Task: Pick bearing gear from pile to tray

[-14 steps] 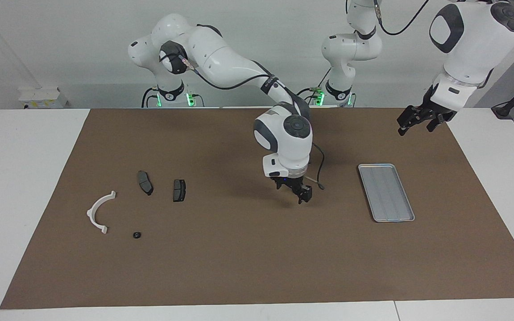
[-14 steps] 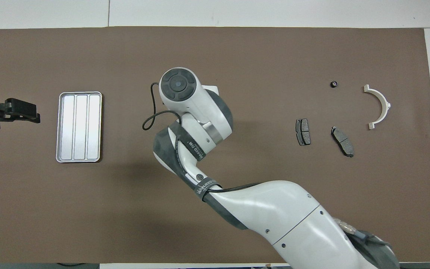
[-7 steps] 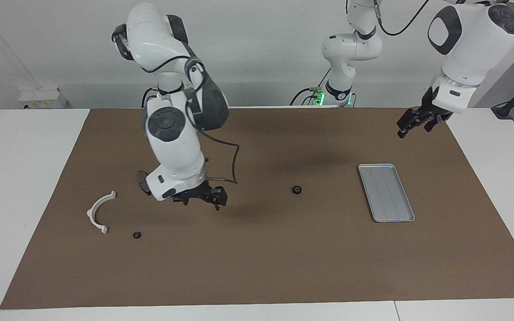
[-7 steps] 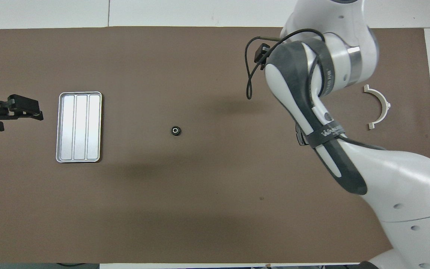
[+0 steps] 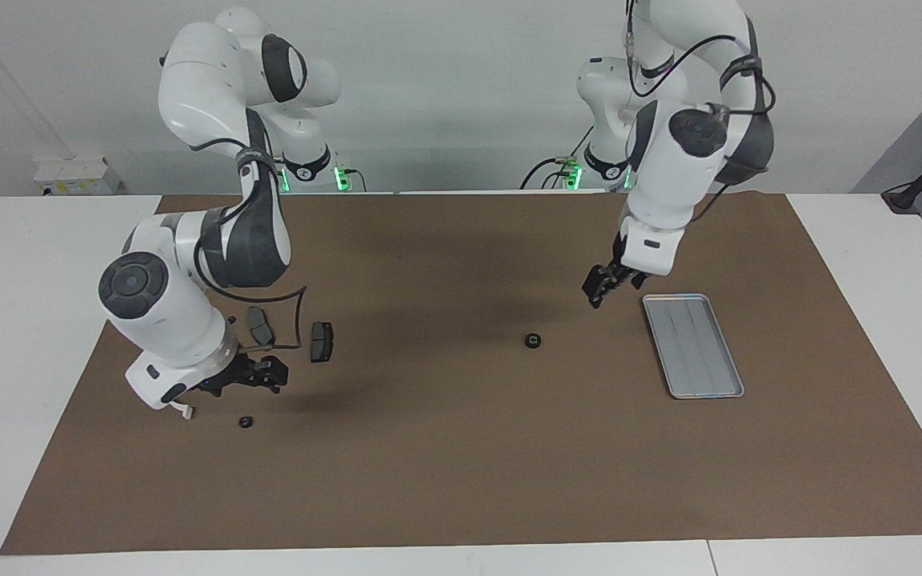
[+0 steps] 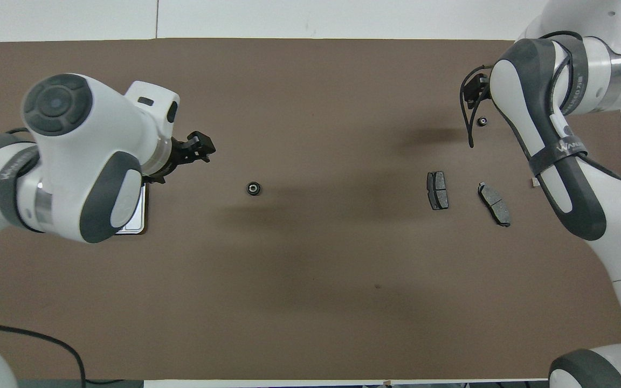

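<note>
One small black gear (image 5: pixel 533 341) (image 6: pixel 254 188) lies alone on the mat's middle. A second gear (image 5: pixel 246 422) (image 6: pixel 483 122) lies in the pile with two dark brake pads (image 5: pixel 321 342) (image 6: pixel 437 189) and a white bracket (image 5: pixel 187 412), which my right arm mostly hides. The silver tray (image 5: pixel 691 344) lies toward the left arm's end; in the overhead view only its corner (image 6: pixel 132 229) shows. My right gripper (image 5: pixel 257 376) hangs open and empty high above the pile's gear. My left gripper (image 5: pixel 599 292) (image 6: pixel 198 148) hangs over the mat between the tray and the middle gear.
A brown mat (image 5: pixel 445 464) covers the table, with white table edge (image 5: pixel 29 320) around it. The second brake pad (image 5: pixel 261 326) (image 6: pixel 494 203) lies beside the first, toward the right arm's end. A cable loops from the right wrist.
My right gripper left a gear on the mat's middle and swung back to the pile. My left arm came in from past the tray to the mat beside it.
</note>
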Motion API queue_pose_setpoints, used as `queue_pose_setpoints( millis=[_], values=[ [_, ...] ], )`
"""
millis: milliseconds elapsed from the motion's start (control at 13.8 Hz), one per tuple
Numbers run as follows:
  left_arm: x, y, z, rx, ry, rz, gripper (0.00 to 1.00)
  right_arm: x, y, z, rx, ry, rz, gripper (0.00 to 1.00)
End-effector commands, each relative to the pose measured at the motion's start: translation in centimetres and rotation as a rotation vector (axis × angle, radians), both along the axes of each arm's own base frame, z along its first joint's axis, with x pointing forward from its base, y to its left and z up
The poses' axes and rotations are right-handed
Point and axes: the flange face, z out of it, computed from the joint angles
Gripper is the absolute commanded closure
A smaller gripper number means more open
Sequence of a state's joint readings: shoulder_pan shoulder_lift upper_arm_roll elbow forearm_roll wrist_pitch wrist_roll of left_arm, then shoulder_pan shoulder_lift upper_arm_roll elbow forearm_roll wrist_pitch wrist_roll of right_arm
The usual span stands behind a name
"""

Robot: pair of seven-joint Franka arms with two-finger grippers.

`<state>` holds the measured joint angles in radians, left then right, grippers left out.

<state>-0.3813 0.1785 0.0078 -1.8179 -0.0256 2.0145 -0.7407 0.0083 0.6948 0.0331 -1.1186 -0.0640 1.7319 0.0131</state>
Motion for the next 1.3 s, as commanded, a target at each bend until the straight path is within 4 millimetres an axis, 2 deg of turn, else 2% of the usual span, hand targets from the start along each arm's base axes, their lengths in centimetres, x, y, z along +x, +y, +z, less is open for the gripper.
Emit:
queue_pose_setpoints(
  millis=[0,72,289,362,651,796,940,1085,1230],
  values=[
    [0.7,-5.0,-6.2,0.012,0.008,0.039,0.0,-0.1,-0.1,-2.5,-0.036,-0.018,0.042,0.0],
    [0.6,-6.3,-8.3,0.012,0.008,0.055,0.0,0.1,-0.2,-3.0,-0.058,-0.037,0.05,0.0],
    [-0.9,-8.4,-12.3,0.003,-0.011,0.065,0.0,0.6,-1.4,-5.6,-0.079,-0.063,0.051,0.0],
    [-1.2,-8.6,-13.0,0.009,-0.002,0.059,0.0,0.6,-1.4,-6.7,-0.077,-0.062,0.052,0.0],
    [-1.9,-8.4,-13.9,0.014,0.008,0.067,0.0,0.9,-2.2,-8.7,-0.072,-0.064,0.043,0.02],
    [-2.1,-8.6,-13.9,0.013,0.006,0.064,0.05,0.9,-2.3,-9.0,-0.07,-0.062,0.038,0.05],
    [-2.3,-8.6,-14.4,0.003,-0.01,0.087,0.08,0.9,-2.6,-10.4,-0.064,-0.047,0.013,0.05],
    [-3.3,-9.3,-15.0,0.0,-0.013,0.08,0.08,0.9,-2.7,-10.7,-0.063,-0.042,0.01,0.07],
    [-3.3,-9.3,-15.0,0.0,-0.013,0.081,0.09,0.7,-2.6,-10.5,-0.06,-0.023,0.01,0.08]
  ],
)
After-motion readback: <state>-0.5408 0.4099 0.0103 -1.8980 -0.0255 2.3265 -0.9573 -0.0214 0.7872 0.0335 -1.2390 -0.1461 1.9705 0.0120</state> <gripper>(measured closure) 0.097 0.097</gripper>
